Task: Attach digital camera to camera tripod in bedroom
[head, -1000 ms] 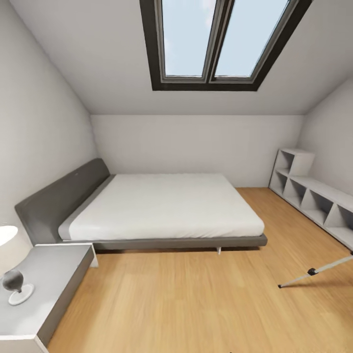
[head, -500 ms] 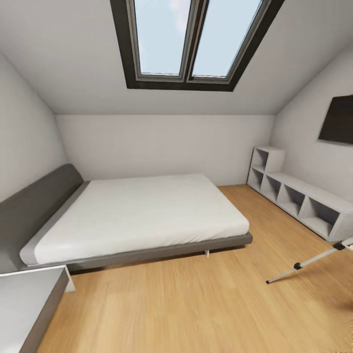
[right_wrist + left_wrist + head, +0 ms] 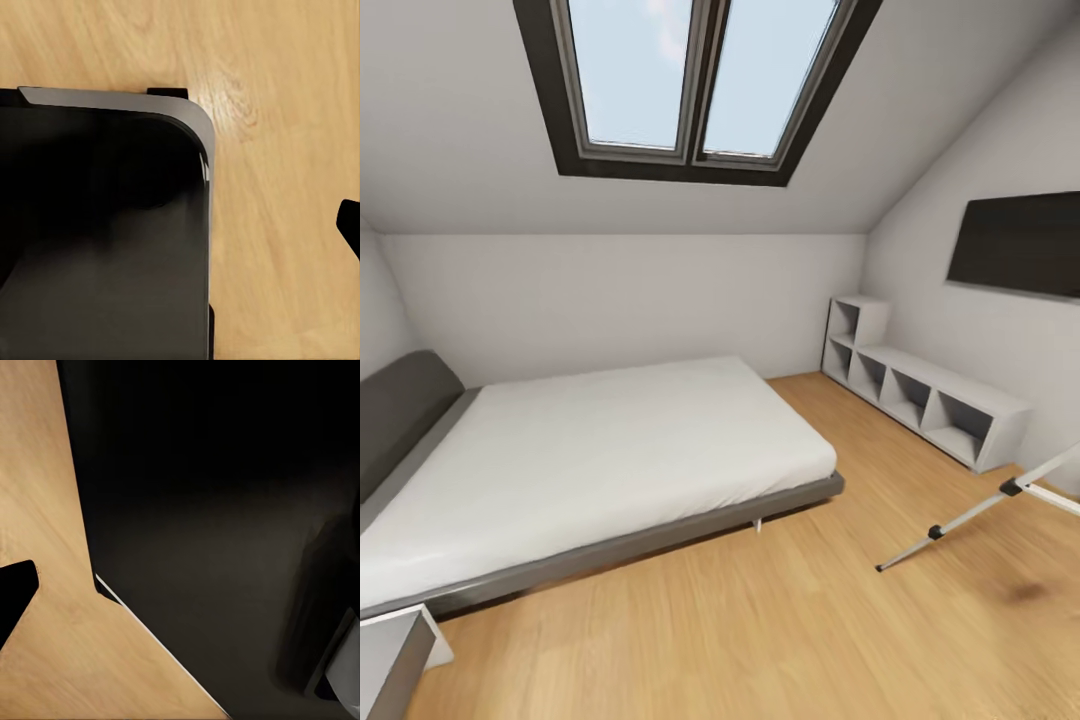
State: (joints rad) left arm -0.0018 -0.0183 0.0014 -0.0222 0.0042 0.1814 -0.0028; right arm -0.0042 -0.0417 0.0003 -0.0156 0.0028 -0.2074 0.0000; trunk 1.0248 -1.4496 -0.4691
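Light wood floor (image 3: 780,640) runs across the bedroom, and on it at the head view's right edge stands one silver-grey leg of the camera tripod (image 3: 960,518), with black joints and the start of a brace; the rest of the tripod is cut off by the frame. One grey bed (image 3: 590,460) with a white mattress and a dark headboard lies to the left. One low white shelf unit (image 3: 920,395) with open cubbies lines the right wall, and one black wall TV (image 3: 1015,243) hangs above it. One skylight (image 3: 690,80) with two panes sits in the sloped ceiling. A corner of one grey nightstand (image 3: 390,660) shows at lower left. Both wrist views show a dark robot body (image 3: 97,240) over wood floor; whether either gripper is wide or narrow I cannot tell.
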